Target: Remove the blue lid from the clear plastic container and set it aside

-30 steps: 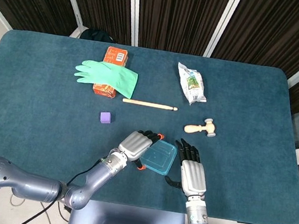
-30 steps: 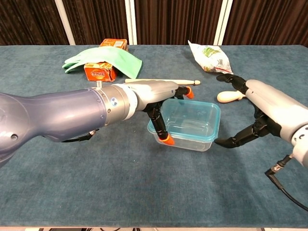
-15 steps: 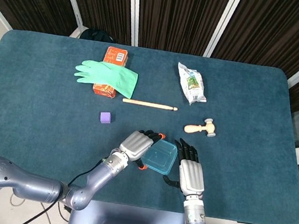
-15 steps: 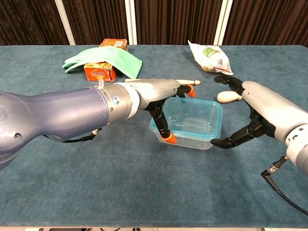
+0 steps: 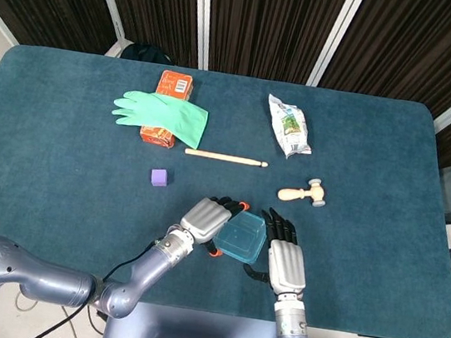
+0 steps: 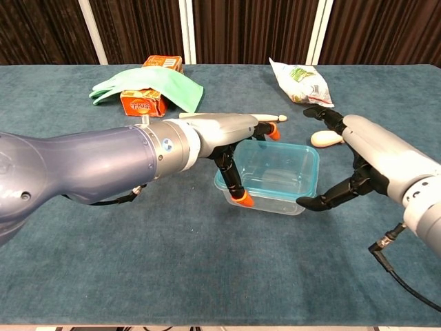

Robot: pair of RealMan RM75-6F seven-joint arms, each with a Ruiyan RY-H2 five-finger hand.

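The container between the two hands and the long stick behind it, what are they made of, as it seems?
The container looks like clear glossy plastic: the tablecloth shows through its walls; its blue lid looks like plastic too. The stick appears to be pale, unpainted wood with a matte finish.

We count one clear container (image 5: 240, 239) with one blue lid (image 6: 274, 185), one green glove (image 5: 162, 115), one orange box (image 5: 167, 106), one stick (image 5: 225, 158), one purple cube (image 5: 159, 177), one snack bag (image 5: 289, 126), and what looks like one small wooden mallet (image 5: 303, 194).
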